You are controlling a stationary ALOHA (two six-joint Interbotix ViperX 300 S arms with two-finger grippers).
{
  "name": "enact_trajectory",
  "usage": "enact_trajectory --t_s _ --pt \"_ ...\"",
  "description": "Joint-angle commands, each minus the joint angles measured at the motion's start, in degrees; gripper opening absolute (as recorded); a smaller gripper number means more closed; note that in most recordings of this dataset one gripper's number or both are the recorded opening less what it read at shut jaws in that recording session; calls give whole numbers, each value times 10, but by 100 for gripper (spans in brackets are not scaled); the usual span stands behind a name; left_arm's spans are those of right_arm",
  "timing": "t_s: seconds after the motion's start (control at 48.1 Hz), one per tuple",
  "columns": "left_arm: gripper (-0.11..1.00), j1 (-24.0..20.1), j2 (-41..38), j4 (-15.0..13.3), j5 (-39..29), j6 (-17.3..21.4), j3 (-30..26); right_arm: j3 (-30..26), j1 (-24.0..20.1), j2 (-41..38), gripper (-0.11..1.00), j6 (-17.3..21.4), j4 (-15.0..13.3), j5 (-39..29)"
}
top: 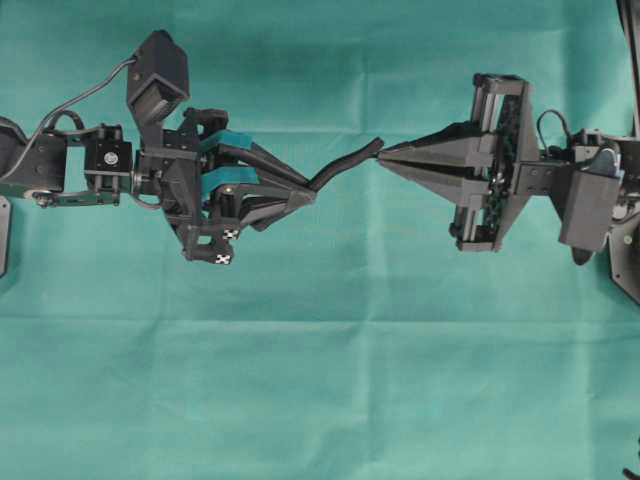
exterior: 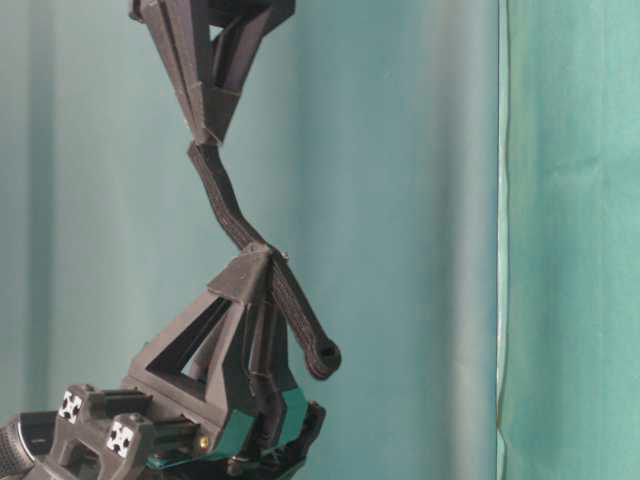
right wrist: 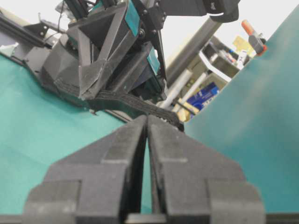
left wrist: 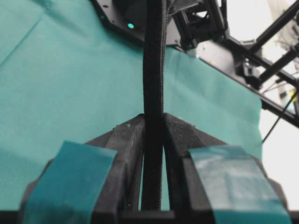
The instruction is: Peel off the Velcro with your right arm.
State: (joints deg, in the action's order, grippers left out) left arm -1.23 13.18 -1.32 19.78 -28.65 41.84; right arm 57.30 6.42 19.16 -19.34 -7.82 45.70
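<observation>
The Velcro (top: pixel 345 165) is a thin black strip stretched in the air between the two grippers. My left gripper (top: pixel 305 195), the one with teal pads, is shut on its lower part; in the left wrist view the Velcro (left wrist: pixel 154 70) runs straight up from between the jaws of the left gripper (left wrist: pixel 154 122). The right gripper (top: pixel 383 158) of the right arm (top: pixel 500 165) has its pointed black jaws shut on the strip's far end. From table level the Velcro (exterior: pixel 225 200) climbs to the right gripper (exterior: pixel 211 140), and a rounded tail (exterior: pixel 322 355) hangs past the left gripper (exterior: pixel 256 262). In the right wrist view the Velcro (right wrist: pixel 135 103) reaches the right gripper (right wrist: pixel 147 119).
A green cloth (top: pixel 320 380) covers the whole table. Both arms hang above its middle band, the left arm's camera block (top: pixel 157 78) at the back left. Beyond the cloth's edge, the right wrist view shows shelves and an orange clamp (right wrist: pixel 252 33).
</observation>
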Motion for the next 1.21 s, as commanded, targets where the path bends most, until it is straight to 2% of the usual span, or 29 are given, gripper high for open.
enact_trajectory --t_s 0.0,1.186 --pt "10 0 12 -1 9 1 -6 -13 -5 -4 -10 2 -1 5" --pt "10 0 8 -1 52 2 -6 -75 -52 -95 -10 1 -11 5"
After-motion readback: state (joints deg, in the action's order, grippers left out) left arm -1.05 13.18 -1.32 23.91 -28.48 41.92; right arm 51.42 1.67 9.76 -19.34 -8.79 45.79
